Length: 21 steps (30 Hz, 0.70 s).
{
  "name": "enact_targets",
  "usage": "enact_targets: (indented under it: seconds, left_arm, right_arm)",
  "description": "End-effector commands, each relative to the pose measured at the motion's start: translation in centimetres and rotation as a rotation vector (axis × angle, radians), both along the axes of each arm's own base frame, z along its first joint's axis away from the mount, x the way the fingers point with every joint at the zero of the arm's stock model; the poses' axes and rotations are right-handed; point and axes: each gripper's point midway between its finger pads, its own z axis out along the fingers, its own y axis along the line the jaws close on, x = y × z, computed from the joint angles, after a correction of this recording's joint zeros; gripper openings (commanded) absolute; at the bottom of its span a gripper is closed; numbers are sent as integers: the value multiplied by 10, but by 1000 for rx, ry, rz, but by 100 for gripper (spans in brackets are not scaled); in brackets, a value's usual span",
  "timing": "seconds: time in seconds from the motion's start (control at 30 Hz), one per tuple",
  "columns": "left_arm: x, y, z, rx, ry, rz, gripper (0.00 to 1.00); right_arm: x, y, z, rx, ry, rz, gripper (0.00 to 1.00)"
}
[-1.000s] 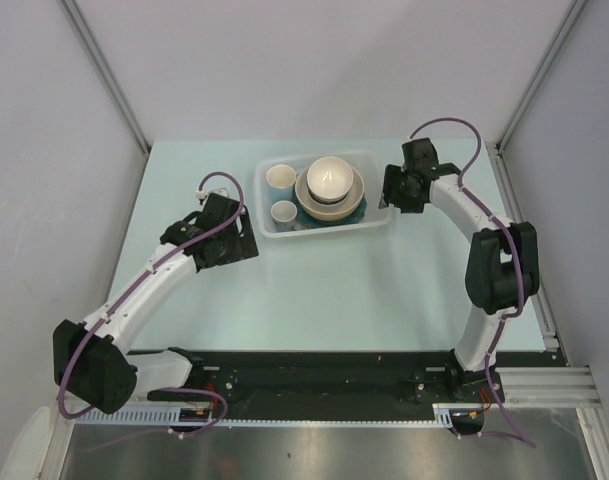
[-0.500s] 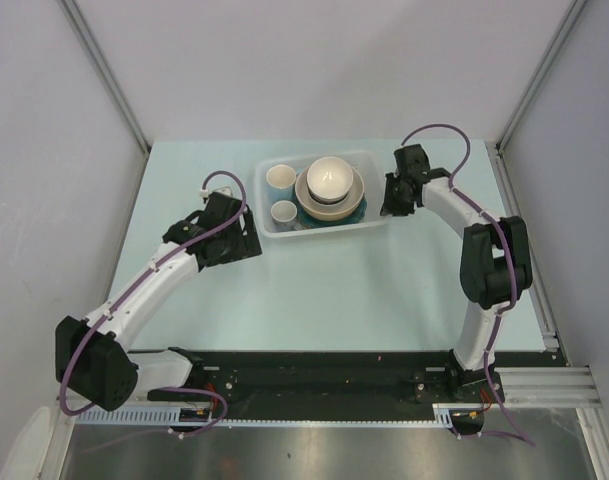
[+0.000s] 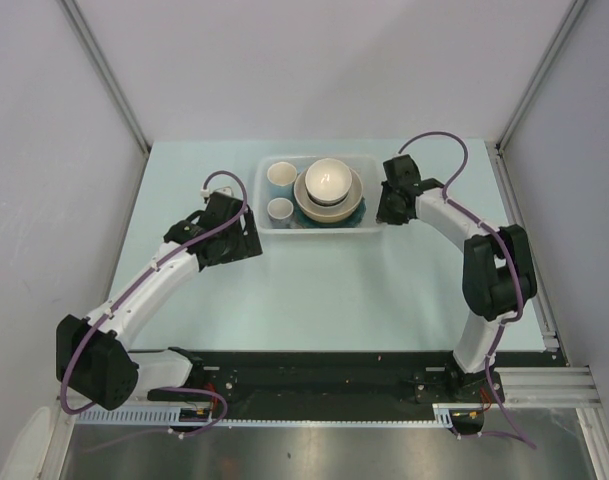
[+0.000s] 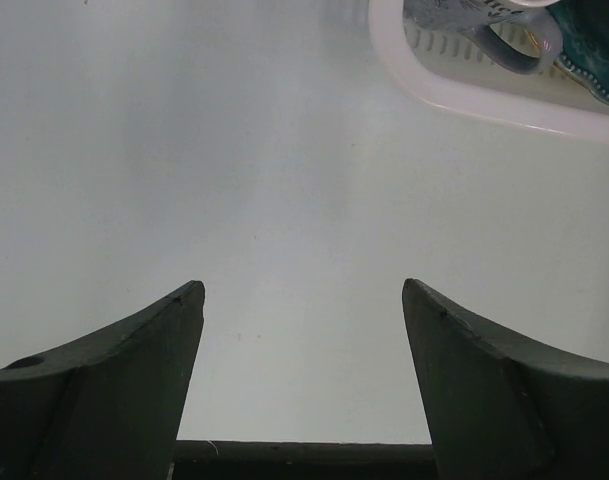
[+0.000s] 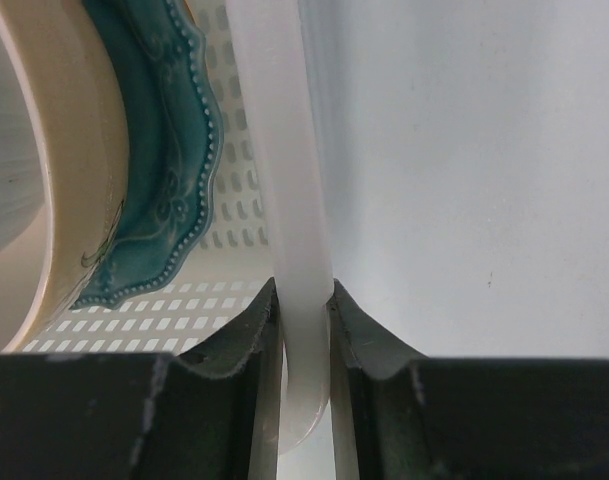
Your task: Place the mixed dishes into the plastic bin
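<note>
The plastic bin (image 3: 324,229) stands at the back middle of the table. It holds a white bowl (image 3: 327,178) stacked on a tan dish and a teal scalloped plate (image 3: 357,211), and two small mugs (image 3: 280,174) at its left end. My right gripper (image 3: 384,207) is shut on the bin's right rim. In the right wrist view the rim (image 5: 282,150) is pinched between the fingers (image 5: 246,340), with the teal plate (image 5: 174,180) just inside. My left gripper (image 3: 248,241) is open and empty over bare table, left of the bin's near-left corner (image 4: 454,95).
Grey walls with metal posts enclose the table on three sides. A metal rail runs along the table's right edge (image 3: 529,250). Pale tabletop (image 3: 324,290) lies between the bin and the arm bases.
My right gripper has moved left and a little nearer, holding the bin's right rim. The bin has shifted slightly with it. The left arm has hardly moved.
</note>
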Motion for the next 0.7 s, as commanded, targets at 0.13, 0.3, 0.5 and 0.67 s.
enact_targets:
  seconds: [0.13, 0.3, 0.5, 0.67]
  left_arm:
    - [3, -7, -1, -13, -17, -35, 85]
    - [4, -12, 1, -38, -28, -54, 85]
    - [7, -16, 8, -66, -60, -67, 86]
    - [8, -23, 12, -115, -91, -72, 86]
  right_arm:
    - [-19, -9, 6, -8, 33, -59, 26]
    - [-25, -13, 13, -14, 26, -57, 54]
    - [-33, -23, 55, -5, -51, -53, 62]
    - [-51, -35, 92, 3, -123, -48, 62]
